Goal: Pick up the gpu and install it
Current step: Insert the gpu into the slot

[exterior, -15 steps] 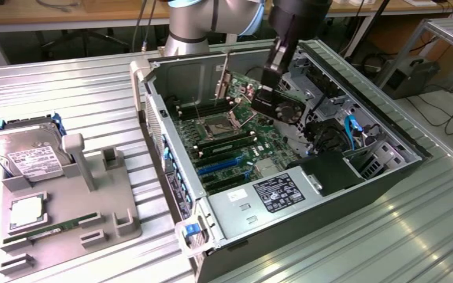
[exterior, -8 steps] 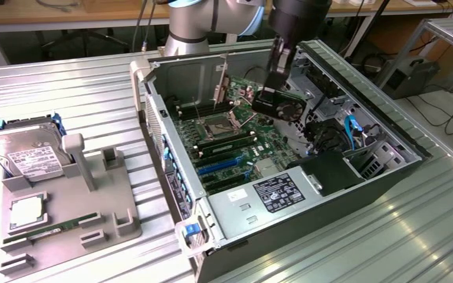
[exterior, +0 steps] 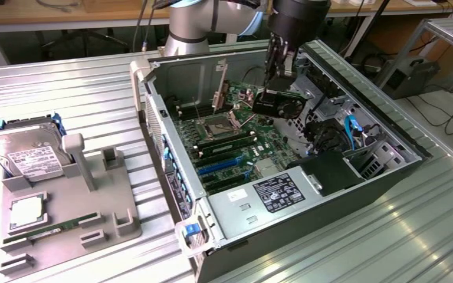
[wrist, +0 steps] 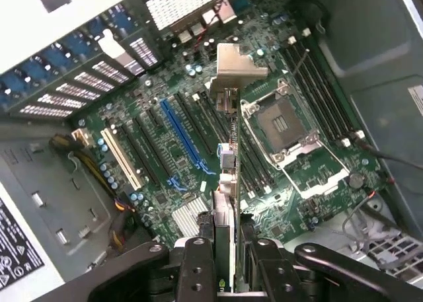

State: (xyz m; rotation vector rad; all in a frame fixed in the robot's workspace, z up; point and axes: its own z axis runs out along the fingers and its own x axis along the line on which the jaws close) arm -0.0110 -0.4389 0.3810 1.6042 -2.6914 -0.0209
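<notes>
Hanging edge-down inside the open computer case [exterior: 305, 236], the gpu [exterior: 280, 105] sits above the motherboard [exterior: 235, 147], with its silver bracket [wrist: 234, 64] between the blue slot [wrist: 182, 133] and the CPU socket [wrist: 281, 123]. The gripper [exterior: 278, 88] has its fingers [wrist: 198, 262] clamped on the card's upper edge. The hard drive [exterior: 26, 156] rests on the grey holder [exterior: 77, 206], well apart at the exterior view's left.

gpu [wrist: 229, 153] base hidden inside claw [wrist: 230, 252], arm [exterior: 203, 20] cut off at upper edge

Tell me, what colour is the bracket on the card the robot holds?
Silver. The bracket of the gpu shows best in the wrist view.
</notes>
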